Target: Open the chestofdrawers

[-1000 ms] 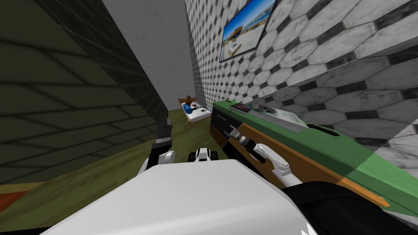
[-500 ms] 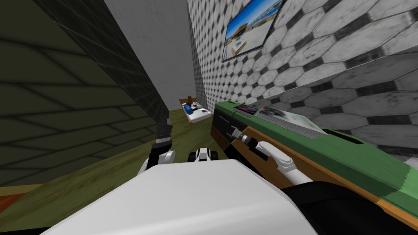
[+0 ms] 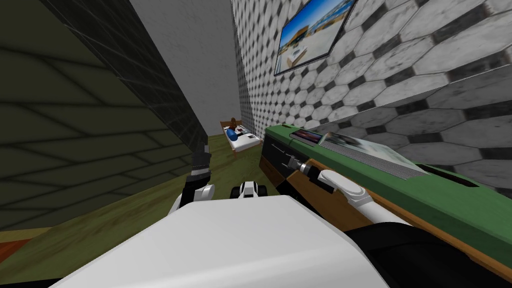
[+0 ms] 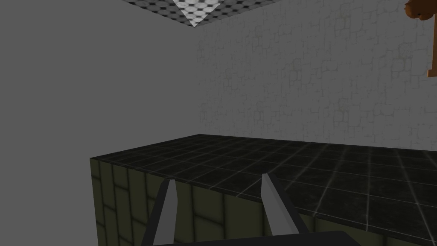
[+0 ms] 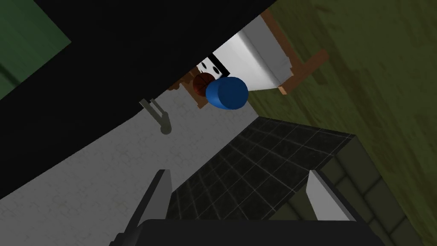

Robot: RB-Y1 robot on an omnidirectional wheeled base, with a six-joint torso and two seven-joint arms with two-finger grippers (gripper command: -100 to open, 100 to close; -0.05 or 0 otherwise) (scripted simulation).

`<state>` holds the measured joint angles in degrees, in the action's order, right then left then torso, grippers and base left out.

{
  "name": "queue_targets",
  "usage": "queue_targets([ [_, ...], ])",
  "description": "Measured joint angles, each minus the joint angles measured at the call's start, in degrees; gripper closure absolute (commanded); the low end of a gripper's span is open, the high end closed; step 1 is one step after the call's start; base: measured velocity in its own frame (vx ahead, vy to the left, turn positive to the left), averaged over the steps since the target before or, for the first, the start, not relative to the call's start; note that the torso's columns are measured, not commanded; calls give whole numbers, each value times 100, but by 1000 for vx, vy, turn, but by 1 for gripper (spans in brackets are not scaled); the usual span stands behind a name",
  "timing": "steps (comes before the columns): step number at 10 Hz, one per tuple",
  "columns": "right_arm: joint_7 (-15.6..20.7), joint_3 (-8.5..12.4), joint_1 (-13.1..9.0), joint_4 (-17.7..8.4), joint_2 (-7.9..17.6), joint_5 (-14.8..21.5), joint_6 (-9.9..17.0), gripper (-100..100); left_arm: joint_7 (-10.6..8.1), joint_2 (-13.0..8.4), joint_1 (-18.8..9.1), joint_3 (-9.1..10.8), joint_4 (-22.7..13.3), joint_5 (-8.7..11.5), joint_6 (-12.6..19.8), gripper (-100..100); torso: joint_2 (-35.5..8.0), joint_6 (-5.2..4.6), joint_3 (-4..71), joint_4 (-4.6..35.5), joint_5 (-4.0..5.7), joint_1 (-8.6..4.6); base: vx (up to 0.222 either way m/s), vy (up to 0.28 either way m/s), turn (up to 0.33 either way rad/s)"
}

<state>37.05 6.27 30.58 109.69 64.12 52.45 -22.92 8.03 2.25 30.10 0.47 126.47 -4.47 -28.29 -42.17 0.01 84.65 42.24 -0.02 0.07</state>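
Chest of drawers (image 3: 430, 200), green on top with a brown front and a dark end panel, stands along the hexagon-tiled wall (image 3: 400, 60) on my right. The right gripper (image 3: 290, 161) is at the dark panel, its jaws spread wide and holding nothing. Its wrist view shows a small grey handle (image 5: 156, 114) on that panel, ahead of the fingers and not between them. The left gripper (image 3: 202, 153) is raised beside the dark partition (image 3: 100, 125), jaws apart and empty.

White right forearm (image 3: 350, 190), dark joints, thin grey blade fingers (image 5: 155, 200).
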Motion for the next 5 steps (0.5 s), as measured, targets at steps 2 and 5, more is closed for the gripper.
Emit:
queue_targets([
  [2,216,43,-14,-179,240,189,-8,-100,0,0,0,0,0,0,0,0,-18,-3,-11,5,3,-14,68,36,10],
  [5,403,61,-54,-354,662,472,56,-100,0,0,0,0,0,0,0,0,-11,-1,-8,4,2,-7,71,34,21],
])
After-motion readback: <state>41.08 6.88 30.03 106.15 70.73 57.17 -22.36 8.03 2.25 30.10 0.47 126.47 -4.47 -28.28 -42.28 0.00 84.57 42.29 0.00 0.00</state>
